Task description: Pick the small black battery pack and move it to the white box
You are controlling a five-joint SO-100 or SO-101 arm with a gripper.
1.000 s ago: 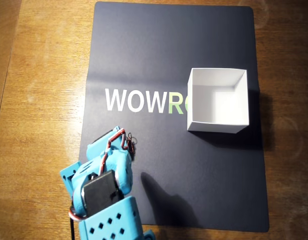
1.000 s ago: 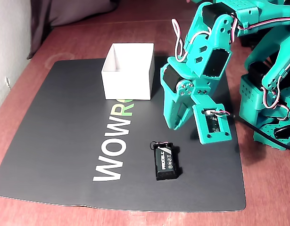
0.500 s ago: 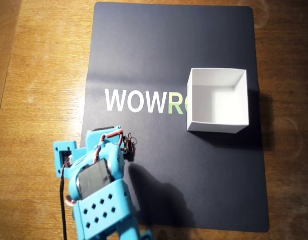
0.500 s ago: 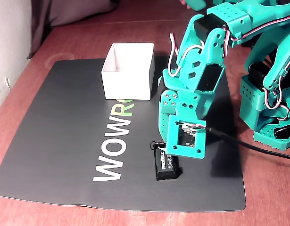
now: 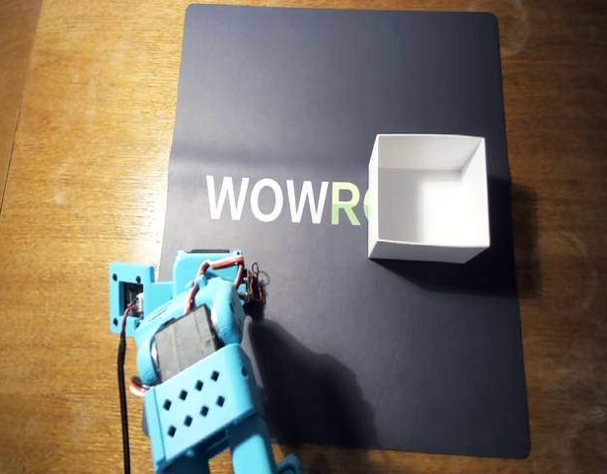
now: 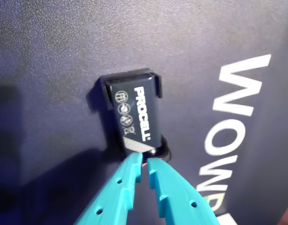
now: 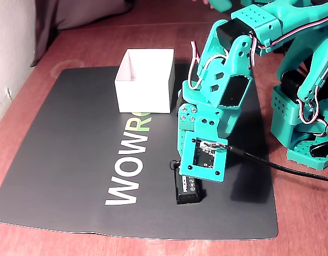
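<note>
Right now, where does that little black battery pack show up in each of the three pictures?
Overhead view: hidden under the arm; only its wires peek out, lower left.
Wrist view: battery pack at centre, just beyond the tips.
Fixed view: low centre, half behind the arm.
Shared landmark: the white WOW lettering beside it.

Black battery pack, white box, seemingly plain

the small black battery pack reads "procell"; the dark mat reads "wowro".
</note>
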